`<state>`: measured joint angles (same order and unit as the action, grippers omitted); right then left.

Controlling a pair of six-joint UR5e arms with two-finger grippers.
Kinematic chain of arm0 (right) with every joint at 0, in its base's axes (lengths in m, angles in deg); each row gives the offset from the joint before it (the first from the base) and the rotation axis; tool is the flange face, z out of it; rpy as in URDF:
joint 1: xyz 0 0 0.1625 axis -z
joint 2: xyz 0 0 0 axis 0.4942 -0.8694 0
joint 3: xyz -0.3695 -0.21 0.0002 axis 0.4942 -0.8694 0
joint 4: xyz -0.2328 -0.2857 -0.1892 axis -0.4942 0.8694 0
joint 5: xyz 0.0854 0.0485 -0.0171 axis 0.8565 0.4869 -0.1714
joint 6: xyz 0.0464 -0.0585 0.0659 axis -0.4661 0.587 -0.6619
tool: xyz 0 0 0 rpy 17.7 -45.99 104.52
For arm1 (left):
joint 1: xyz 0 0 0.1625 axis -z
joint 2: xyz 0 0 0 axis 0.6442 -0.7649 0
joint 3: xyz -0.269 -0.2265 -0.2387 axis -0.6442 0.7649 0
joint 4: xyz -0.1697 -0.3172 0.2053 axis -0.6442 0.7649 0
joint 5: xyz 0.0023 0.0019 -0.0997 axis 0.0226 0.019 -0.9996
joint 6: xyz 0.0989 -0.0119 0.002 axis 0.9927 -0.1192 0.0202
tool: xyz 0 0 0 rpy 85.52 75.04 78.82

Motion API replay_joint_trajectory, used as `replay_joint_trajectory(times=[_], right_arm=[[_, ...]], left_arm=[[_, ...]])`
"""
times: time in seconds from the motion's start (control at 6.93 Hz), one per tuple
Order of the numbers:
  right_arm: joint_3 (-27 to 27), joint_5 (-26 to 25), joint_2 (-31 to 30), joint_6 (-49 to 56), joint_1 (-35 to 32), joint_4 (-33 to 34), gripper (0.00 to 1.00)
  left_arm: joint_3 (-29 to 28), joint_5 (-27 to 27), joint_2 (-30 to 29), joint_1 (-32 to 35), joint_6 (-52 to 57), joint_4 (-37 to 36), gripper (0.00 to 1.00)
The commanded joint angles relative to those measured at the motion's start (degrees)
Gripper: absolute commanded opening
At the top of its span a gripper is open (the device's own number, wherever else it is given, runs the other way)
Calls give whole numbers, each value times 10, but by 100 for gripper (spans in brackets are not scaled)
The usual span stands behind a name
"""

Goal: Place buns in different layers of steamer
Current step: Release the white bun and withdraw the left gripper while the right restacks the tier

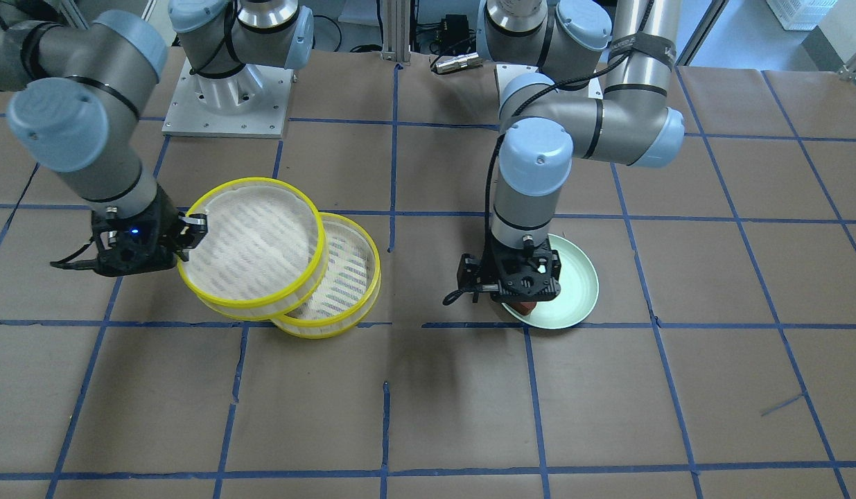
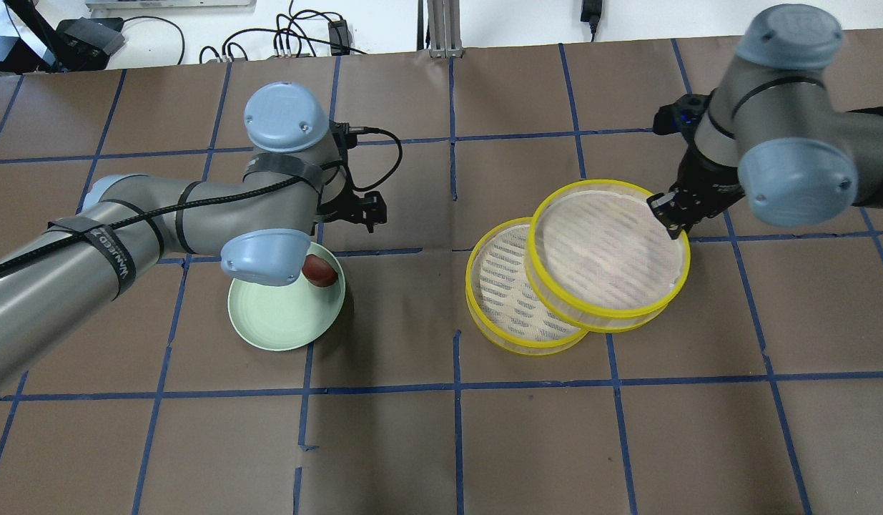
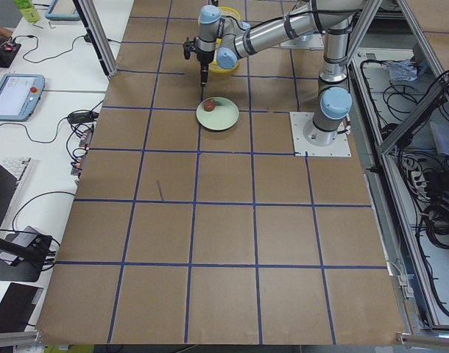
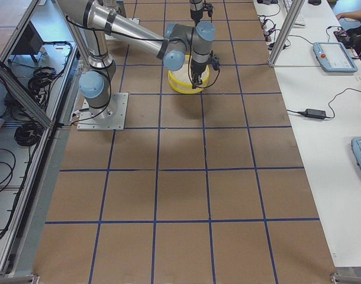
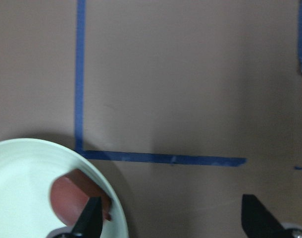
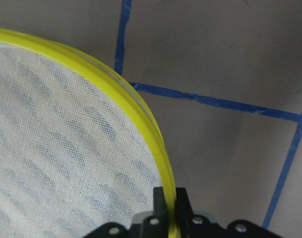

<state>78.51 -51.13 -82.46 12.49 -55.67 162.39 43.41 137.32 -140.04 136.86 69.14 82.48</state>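
Overhead exterior: right jaws pinch tilted upper layer (image 2: pixel 604 244); left jaws wide by bun (image 2: pixel 318 270).

Front camera is looking steeply down from operators' side; overhead is looking forward from behind; both sharing steamer (image 1: pixel 251 239) and green dish (image 1: pixel 573 284). Side cameras are viewing along the table (image 3: pixel 224 257) from afar. Wrist cameras are sitting close: left over dish, right at steamer rim

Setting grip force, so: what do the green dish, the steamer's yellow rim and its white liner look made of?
Green dish: smooth moulded plastic or melamine, by its even soft sheen. Yellow rim: likely glossy plastic, uniformly bright. White liner: thin woven mesh or cloth; stripes show through it.
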Motion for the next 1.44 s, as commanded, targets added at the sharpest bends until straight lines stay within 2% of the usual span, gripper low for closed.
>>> replay_joint_trajectory(times=[0.0, 0.29, 0.58, 1.3], right_arm=[[4, -6, 6, -95, -60, 26, 7], [21, -6, 8, -110, -64, 51, 6], [41, -7, 8, -114, -64, 84, 6], [52, -8, 8, -125, -73, 89, 7]], left_arm=[[26, 6, -3, -44, 49, 3, 100], [40, 6, -10, -64, 56, 3, 100], [48, -4, -16, -63, 40, 3, 94], [45, -27, -16, -63, 34, 3, 94]])
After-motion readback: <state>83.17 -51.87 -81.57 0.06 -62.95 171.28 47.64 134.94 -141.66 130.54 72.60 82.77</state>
